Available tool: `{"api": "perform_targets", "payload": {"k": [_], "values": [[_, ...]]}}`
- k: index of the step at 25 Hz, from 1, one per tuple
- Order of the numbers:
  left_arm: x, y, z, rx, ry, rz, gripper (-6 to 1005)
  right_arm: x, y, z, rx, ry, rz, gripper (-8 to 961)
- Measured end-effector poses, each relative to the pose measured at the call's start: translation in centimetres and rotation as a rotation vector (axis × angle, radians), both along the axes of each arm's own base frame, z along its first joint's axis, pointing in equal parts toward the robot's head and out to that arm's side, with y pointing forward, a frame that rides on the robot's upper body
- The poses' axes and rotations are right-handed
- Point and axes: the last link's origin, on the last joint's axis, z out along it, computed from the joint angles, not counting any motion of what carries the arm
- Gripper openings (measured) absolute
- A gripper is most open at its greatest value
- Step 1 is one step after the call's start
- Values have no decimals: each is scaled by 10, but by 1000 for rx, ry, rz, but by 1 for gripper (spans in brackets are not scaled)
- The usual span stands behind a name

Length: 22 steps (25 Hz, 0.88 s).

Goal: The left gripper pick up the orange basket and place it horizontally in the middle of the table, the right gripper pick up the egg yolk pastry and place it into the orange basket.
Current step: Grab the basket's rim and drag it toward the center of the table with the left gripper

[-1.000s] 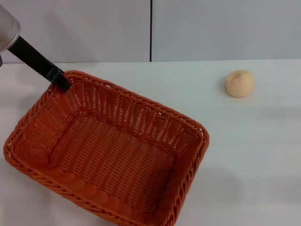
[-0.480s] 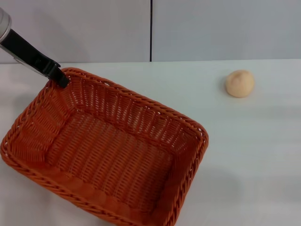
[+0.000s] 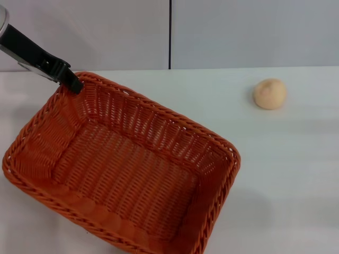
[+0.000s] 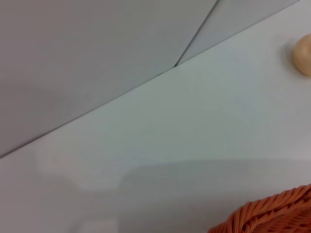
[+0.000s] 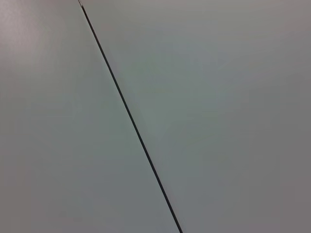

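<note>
Orange basket sits skewed on white bench, left of centre, near edge cut off by head view. Left tool clamped on its far-left rim corner, holding basket. Egg yolk pastry far right, well apart from basket. Right tool not visible. Judgement: step is repositioning basket. Keep firm grip on rim, swing long side parallel to bench edge, slide toward middle, avoid tipping, release only once flat.

One orange basket, one egg yolk pastry, one claw.
</note>
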Motion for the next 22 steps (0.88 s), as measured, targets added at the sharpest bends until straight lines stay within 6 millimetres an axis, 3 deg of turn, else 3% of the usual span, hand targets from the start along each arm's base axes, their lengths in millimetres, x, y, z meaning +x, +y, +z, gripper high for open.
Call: {"api": "perform_targets", "payload": {"k": [11, 22], "values": [[5, 2, -2, 11, -81, 8, 191, 0, 0, 0, 0, 1, -2, 613], [-18, 5, -5, 69, -160, 149, 202, 0, 1, 0, 0, 1, -3, 613]]}}
